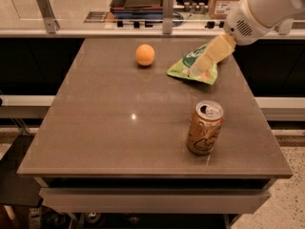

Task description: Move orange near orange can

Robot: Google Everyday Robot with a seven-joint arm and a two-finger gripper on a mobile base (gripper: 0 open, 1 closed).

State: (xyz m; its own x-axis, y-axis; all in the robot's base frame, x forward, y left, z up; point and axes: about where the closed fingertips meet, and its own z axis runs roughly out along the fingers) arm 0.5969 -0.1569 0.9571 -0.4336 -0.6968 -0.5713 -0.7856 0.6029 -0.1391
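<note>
Surveying a brown table before a counter, we log the orange at 11 o'clock and the orange can at 5, well apart. The gripper hangs over the green bag at 1; we cannot tell its state. Lettering illegible.

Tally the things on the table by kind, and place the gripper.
Fruit: 1, the orange
Cans: 1, the orange can
Snack bags: 1, the green snack bag
Total: 3
The gripper is over that bag, far right.
</note>
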